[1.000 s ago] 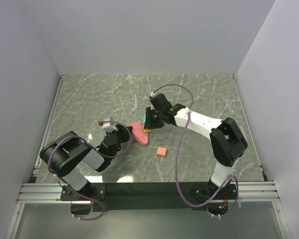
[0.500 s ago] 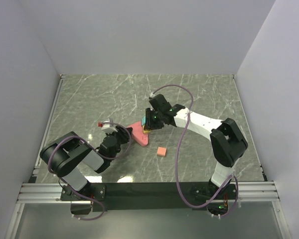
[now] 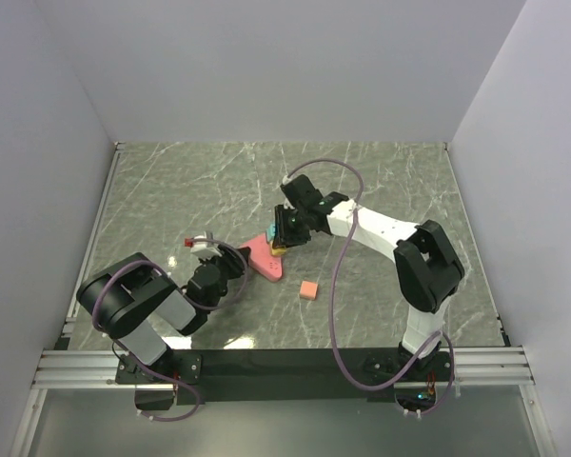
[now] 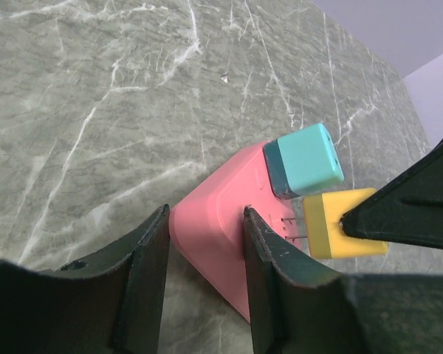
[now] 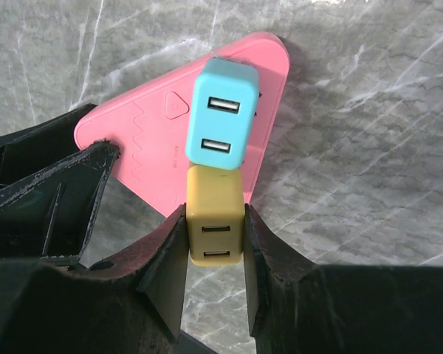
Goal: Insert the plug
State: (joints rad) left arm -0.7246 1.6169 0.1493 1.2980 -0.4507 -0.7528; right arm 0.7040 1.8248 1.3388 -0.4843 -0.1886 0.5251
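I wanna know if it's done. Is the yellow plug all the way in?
Not fully: bare prongs show between yellow plug and pink socket block.

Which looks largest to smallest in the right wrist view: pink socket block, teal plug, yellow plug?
1. pink socket block
2-3. teal plug and yellow plug: nearly alike, and the right gripper partly hides the yellow one, so no ranking.

- Left arm (image 3: 138, 309): bulky black joint housings with a pale grey link.
- Right arm (image 3: 376, 231): white tubular link between rounded black joint housings.
- Cabling: a purple cable (image 3: 335, 295) runs in loose loops along each arm.
- Left claw (image 4: 205, 217) and right claw (image 5: 214, 221): paired matte black fingers, wedge-shaped, with a coarse layered surface.
- Red part (image 3: 191, 235): small, at the left wrist.
- Mounting: black base plates on an aluminium rail (image 3: 76, 367), with a green light (image 3: 428, 393) at the right base.
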